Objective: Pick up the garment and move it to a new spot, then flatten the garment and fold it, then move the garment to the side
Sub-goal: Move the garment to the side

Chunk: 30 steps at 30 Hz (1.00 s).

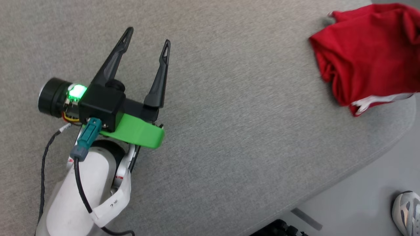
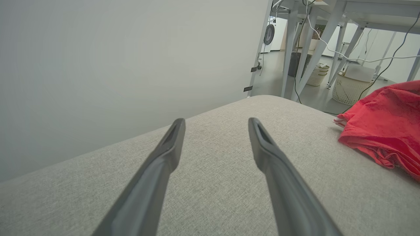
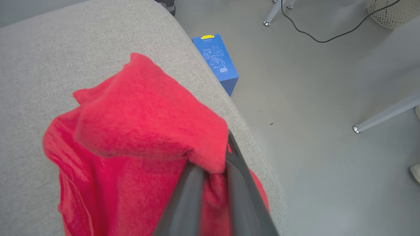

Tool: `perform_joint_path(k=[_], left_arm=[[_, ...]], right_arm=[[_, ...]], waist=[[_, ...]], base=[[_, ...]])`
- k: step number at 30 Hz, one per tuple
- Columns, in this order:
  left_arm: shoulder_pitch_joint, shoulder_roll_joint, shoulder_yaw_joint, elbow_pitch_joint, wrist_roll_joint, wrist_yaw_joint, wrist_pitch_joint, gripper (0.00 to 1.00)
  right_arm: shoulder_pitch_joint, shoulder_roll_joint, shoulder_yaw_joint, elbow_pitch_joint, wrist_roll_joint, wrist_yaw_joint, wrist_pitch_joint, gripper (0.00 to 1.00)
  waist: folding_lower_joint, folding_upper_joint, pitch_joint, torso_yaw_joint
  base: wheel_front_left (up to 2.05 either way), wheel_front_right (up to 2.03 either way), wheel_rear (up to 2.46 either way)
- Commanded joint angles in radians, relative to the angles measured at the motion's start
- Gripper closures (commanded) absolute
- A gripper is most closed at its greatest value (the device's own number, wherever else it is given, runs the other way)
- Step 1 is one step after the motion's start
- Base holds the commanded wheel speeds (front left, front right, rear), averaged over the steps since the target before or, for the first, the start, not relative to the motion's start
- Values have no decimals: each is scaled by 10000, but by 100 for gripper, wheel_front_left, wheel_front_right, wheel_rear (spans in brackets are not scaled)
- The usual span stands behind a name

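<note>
The garment (image 1: 367, 55) is a bunched red shirt with a strip of white trim at its lower edge, lying near the right edge of the grey cushioned surface (image 1: 229, 114). In the right wrist view my right gripper (image 3: 216, 160) is shut on a fold of the garment (image 3: 137, 131), red cloth draped over its fingers. My left gripper (image 1: 147, 39) hovers open over bare grey fabric, well left of the garment. The left wrist view shows its two fingers (image 2: 170, 144) spread apart, with the garment (image 2: 387, 127) off to the right.
The surface's rounded edge runs along the lower right, with grey floor beyond. A blue box (image 3: 216, 60) stands on the floor against the surface's side. White table legs (image 2: 311, 49), cables and lattice baskets (image 2: 351, 87) lie past the far edge. A shoe (image 1: 407, 213) is at the lower right.
</note>
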Motion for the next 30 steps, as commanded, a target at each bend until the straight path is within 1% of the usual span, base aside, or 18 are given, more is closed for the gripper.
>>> perform_joint_path(k=[1,5,9,10,11,12,13,17,22,26,30], left_arm=[[-519,122,-117,-257,220,-106,141,0],[-860,138,-246,-391,362,-152,194,0],[-1026,89,-348,-354,428,-134,137,0],[-1045,65,-371,-316,425,-123,108,0],[-1051,41,-384,-272,409,-112,82,0],[-1050,11,-398,-202,379,-103,40,0],[-1048,-8,-406,-139,355,-97,3,0],[-1026,-120,-456,168,244,-64,-202,0],[-792,-359,-492,623,-20,26,-635,0],[-409,-589,-466,1131,-342,113,-1135,0],[131,-772,-392,1678,-655,237,-1597,0]], right_arm=[[-690,-283,-170,727,90,-9,-481,100],[-1228,-496,-334,1658,135,-9,-977,100],[-1490,-413,-237,2342,210,-9,-1452,100],[-1530,-368,-185,2515,222,-9,-1588,93],[-1560,-352,-142,2651,208,-9,-1724,61],[-1593,-328,-95,2822,199,-9,-1884,53],[-1619,-320,-58,2962,182,-9,-2009,0],[-1734,-453,25,3512,-48,-9,-2997,0],[-1789,-842,57,4228,-467,-9,-4360,0],[-1574,-1069,83,4486,-608,-9,-4860,0],[-968,-1163,128,4177,-569,-9,-5055,0]], waist=[[-2,-1,1471,709],[-2,-1,1935,920],[-2,-1,2132,1036],[-2,-1,2138,1061],[-2,-1,2122,1083],[-2,-1,2077,1111],[-2,-1,2034,1130],[-2,-1,1689,1212],[-2,-1,912,1407],[-2,-1,106,1676],[-2,-1,-750,1918]], base=[[0,0,0],[0,0,0],[0,0,0],[0,0,0],[0,0,0],[0,0,0],[0,0,0],[0,0,0],[0,0,0],[0,0,0],[0,0,0]])
